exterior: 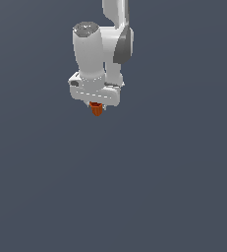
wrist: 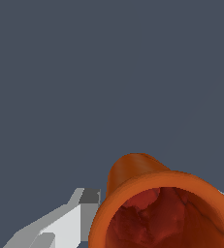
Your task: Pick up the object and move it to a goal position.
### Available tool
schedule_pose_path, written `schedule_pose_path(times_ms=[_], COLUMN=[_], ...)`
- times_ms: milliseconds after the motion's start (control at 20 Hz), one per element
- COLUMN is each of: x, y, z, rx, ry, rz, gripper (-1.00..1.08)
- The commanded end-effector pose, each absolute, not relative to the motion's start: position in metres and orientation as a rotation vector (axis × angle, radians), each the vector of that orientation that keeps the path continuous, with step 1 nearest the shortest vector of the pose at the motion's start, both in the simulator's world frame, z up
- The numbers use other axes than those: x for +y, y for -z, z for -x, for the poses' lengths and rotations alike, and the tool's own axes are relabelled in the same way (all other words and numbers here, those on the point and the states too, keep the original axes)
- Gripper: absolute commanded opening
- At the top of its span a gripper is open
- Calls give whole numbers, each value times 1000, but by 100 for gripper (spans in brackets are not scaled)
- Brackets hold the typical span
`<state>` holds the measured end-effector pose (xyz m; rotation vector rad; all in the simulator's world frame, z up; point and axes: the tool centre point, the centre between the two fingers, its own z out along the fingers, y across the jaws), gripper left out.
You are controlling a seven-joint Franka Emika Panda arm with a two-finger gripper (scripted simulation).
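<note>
Plain grey-blue backdrop all around, hand (exterior: 96, 104) gripping orange-red cup (exterior: 97, 110)

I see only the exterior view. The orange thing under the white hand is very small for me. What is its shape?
Observer: In the wrist view the orange cup is flared, with a wide rim and a narrower far end.
Operator: Is it hollow?
Observer: Yes, its inside is darker red and rough.
Operator: Do the fingers touch it?
Observer: One grey finger lies against its side; the other is mostly hidden behind the cup.
</note>
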<state>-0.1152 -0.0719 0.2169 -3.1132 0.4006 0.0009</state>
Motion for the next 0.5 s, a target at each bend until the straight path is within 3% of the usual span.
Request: schedule_pose_path(times_ms=[0, 450], x=[-82, -100], y=[-228, -248], z=[124, 136], rx=[399, 399], ry=[-1, 0], rz=[3114, 3115], gripper=[-100, -100])
